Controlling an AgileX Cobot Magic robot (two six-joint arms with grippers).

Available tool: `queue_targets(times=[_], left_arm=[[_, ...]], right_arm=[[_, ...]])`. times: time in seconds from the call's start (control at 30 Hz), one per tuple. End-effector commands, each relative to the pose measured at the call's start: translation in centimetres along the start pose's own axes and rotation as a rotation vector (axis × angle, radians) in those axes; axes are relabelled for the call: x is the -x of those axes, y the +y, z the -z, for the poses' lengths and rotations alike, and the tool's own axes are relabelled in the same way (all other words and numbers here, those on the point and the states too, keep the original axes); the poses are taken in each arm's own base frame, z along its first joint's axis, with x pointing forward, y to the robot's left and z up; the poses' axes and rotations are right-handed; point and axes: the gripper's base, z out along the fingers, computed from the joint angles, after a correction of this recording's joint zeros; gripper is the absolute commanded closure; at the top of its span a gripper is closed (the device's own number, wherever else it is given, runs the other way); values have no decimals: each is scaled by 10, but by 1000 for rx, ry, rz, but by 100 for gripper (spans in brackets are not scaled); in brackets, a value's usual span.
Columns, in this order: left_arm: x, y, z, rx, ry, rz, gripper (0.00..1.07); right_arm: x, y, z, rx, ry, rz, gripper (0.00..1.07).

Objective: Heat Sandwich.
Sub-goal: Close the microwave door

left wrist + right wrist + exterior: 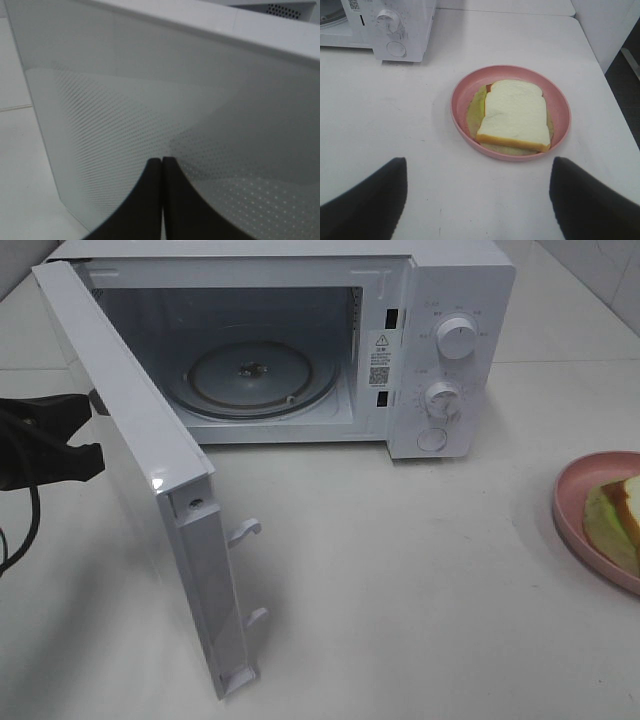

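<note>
The sandwich (514,115), white bread with a tan crust over pale green lettuce, lies on a round pink plate (461,95). Both show at the right edge of the high view, sandwich (622,510) and plate (578,485). My right gripper (477,200) hovers open above the table, short of the plate, with nothing between its fingers. The white microwave (455,300) stands at the back with its door (140,455) swung wide open and the glass turntable (250,375) bare. My left gripper (162,162) is shut, fingertips close against the door's outer face, at the left edge (85,430).
The microwave has two knobs (458,340) and a round button on its right panel. Door latch hooks (245,532) stick out toward the table's middle. A tiled wall rises at the far right behind the white table (420,580).
</note>
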Motion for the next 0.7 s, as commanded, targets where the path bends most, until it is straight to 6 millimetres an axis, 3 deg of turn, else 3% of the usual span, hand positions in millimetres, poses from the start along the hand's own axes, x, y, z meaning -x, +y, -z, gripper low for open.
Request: queue_targets(times=[0.03, 0.43, 0.7], left_arm=[[4, -12, -7, -21, -19, -7, 107], [-1, -46, -27, -32, 5, -22, 107], [6, -75, -55, -39, 18, -49, 107]], right_arm=[[-2, 0, 3, -5, -28, -2, 31], [-2, 0, 3, -5, -28, -2, 31], [-2, 0, 3, -5, -28, -2, 31]])
